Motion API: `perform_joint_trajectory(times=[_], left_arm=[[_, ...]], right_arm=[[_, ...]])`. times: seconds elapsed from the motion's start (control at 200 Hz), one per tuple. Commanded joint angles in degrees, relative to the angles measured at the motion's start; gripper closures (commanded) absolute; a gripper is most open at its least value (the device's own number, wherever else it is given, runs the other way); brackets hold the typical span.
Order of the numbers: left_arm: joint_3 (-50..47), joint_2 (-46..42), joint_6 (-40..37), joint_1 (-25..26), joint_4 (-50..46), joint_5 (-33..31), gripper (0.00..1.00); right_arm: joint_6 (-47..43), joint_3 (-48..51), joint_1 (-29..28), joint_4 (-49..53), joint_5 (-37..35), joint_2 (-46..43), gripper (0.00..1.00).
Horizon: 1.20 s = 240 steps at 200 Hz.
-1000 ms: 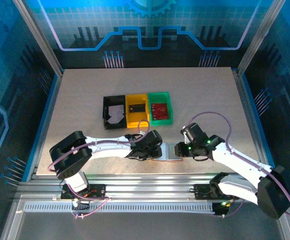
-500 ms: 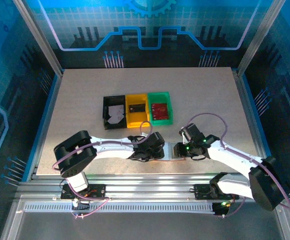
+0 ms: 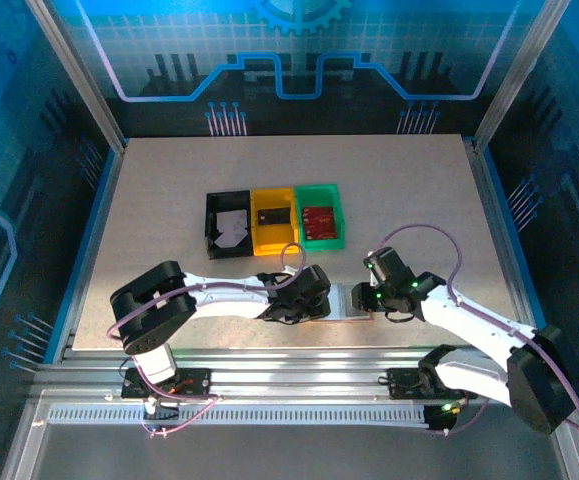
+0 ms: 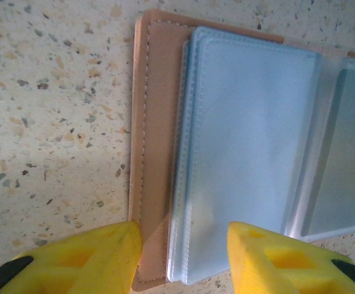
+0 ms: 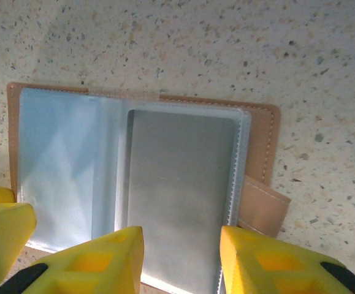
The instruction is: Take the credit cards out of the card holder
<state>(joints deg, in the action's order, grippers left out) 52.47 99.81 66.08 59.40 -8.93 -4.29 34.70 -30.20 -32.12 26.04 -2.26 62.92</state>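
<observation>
Left claw (image 4: 183,260) is part open, with its yellow fingers (image 4: 73,260) apart and nothing pinched between them. It straddles the 6 o'clock edge of the card holder (image 4: 156,122) in its wrist view. One finger is at the tan cover's corner, the other over the clear sleeves (image 4: 244,153). Whether the tips touch the holder, cannot tell.

Right claw (image 5: 180,263) is also part open and grips nothing. It sits over the other half, where what looks like a grey card (image 5: 180,196) shows through a sleeve.

The card holder lies open and flat on the speckled table (image 5: 165,43). A tan tab (image 5: 266,211) sticks out at 4 o'clock in the right wrist view.

From above, the holder is near the table's 6 o'clock edge, with the left claw at its 9 o'clock and the right claw at its 3 o'clock.

Three trays stand in a row at about 11 o'clock from the holder:
- black tray (image 3: 210,225), holding a white card (image 3: 231,228)
- yellow tray (image 3: 274,245), holding a dark card (image 3: 272,214)
- green tray (image 3: 324,241), holding a red card (image 3: 319,217)
</observation>
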Motion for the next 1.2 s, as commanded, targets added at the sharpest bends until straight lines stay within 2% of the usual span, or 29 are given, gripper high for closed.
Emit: perform_joint_trajectory(times=[0.0, 0.69, 1.196], left_arm=[[-1.21, 4.87, 0.9, 1.23, -2.32, 2.68, 0.56], [-1.21, 6.16, 1.41, 1.95, -1.09, 3.24, 0.56], [-1.52, 6.85, 1.5, 2.04, 0.13, 3.79, 0.56]], right_arm=[[-0.41, 0.06, 0.83, 1.53, -1.59, 0.28, 0.63], [1.22, 0.8, 0.76, -1.13, -0.29, 5.29, 0.67], [1.25, 2.69, 0.76, -5.59, 4.91, 5.77, 0.71]])
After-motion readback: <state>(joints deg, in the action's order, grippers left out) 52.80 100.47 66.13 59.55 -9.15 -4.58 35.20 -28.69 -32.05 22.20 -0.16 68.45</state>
